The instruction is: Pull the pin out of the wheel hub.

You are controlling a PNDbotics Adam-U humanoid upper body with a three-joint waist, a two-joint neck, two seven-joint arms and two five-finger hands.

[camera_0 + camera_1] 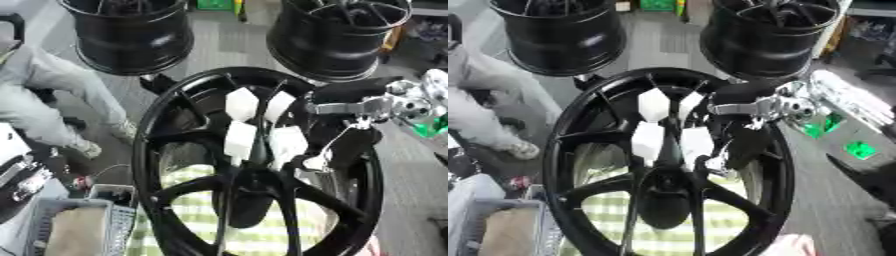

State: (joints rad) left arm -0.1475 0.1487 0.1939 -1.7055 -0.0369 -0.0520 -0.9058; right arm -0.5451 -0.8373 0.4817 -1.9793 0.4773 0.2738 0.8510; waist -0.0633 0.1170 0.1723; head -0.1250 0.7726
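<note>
The right robot hand [337,145] reaches in from three o'clock, its dark fingers lying across the hub [175,130] spokes just right of centre; whether they close on anything, I cannot tell. The left robot hand is partly in view at the lower left edge. The pin itself I cannot make out among the white blocks [241,104] around the hub's centre. Judged risk: a blind pull could catch a spoke, or tip the hub on its checked surface [254,235].
</note>
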